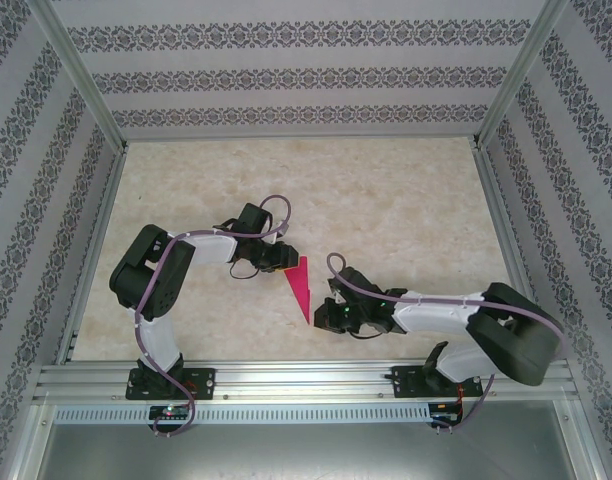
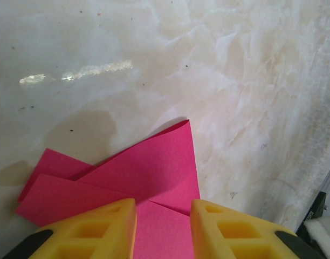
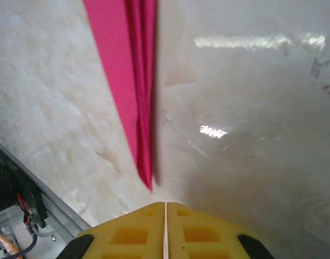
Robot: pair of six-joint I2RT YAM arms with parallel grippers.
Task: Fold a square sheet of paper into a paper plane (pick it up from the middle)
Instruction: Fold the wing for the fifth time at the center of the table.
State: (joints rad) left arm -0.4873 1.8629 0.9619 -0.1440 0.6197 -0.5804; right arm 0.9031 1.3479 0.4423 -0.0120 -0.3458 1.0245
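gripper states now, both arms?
Left gripper: open partway, jaws astride the pink paper; grip cannot be told.
Right gripper: closed, empty, just short of the paper's tip.

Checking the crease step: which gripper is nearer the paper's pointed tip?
Right. The right gripper sits just short of that tip; the left gripper straddles the pink paper at its wide end.

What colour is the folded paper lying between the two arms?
The folded paper is plain magenta-pink, clearest in the left wrist view.
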